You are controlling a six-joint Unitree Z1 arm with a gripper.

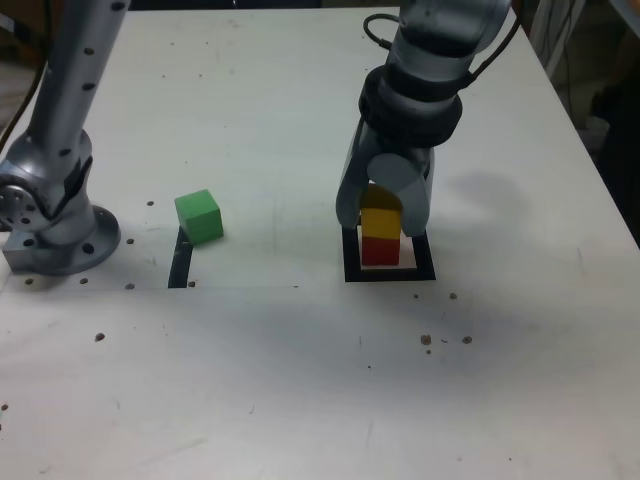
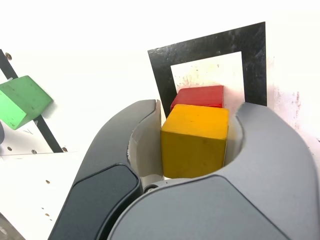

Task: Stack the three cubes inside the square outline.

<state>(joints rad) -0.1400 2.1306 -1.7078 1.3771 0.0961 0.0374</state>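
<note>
White matte table (image 1: 300,380); smooth yellow cube (image 2: 194,140) atop red cube (image 2: 199,95).

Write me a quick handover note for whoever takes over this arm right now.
Pincer: jaws either side of the yellow cube; whether they still clamp it or have let go cannot be told.
Yellow cube sits on the red cube, both inside the square outline.
Green cube sits apart, toward the exterior view's left, by a thin black strip.
Done: two cubes stacked.
Left: clear the pincer from the yellow cube, fetch the green one, place it on top.
</note>
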